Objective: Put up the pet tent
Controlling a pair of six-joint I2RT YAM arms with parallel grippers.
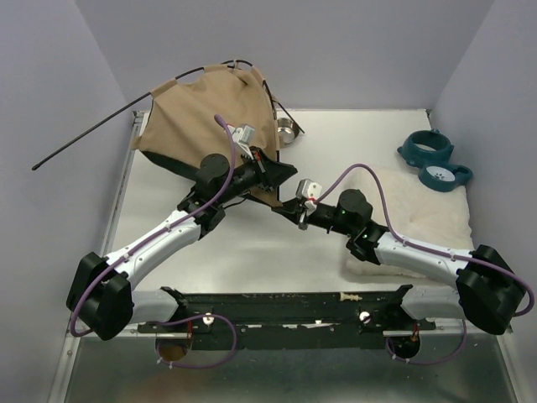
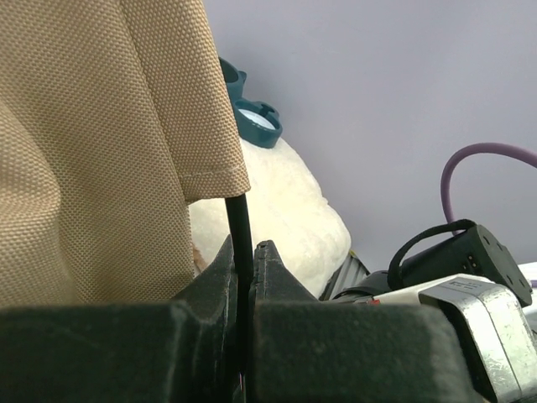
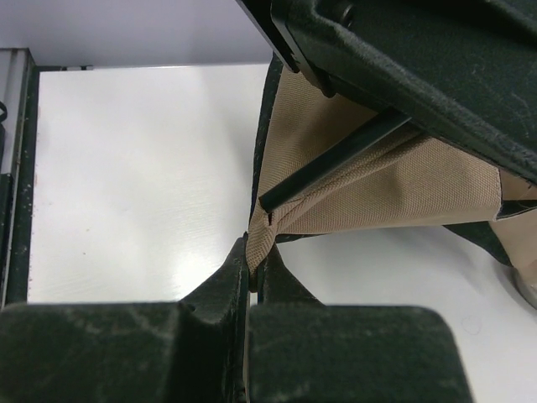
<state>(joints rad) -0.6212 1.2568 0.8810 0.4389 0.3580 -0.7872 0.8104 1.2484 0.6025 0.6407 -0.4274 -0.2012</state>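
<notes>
Fingers (image 2: 210, 281) of the left gripper (image 2: 244, 256) press together on a thin black pole (image 2: 239, 220), just below the hem where the rod leaves the tan fabric of the pet tent (image 2: 101, 126). Fingers of the right gripper (image 3: 252, 262) are likewise pressed together, pinching a corner of that fabric; a pole end (image 3: 331, 166) lies just above those fingertips.

We judge the step in hand to be seating this pole end in the corner. To do it well, we hold the corner steady and taut with the right fingers and steer the rod along its own line with the left. We expect the flexed rod to spring aside if either grip slackens.

Beyond both grippers the tent sits slumped, only partly raised, and a long pole (image 1: 92, 138) juts far out to the left of the left fingers.

Beneath the fingers lies a glossy white table (image 1: 352, 151). Right of the right fingers rest a white fluffy cushion (image 1: 424, 210) and a teal bowl stand (image 1: 434, 158); a metal bowl (image 1: 288, 130) sits beyond them, beside the tent. Plain pale-lilac walls enclose the cell.
</notes>
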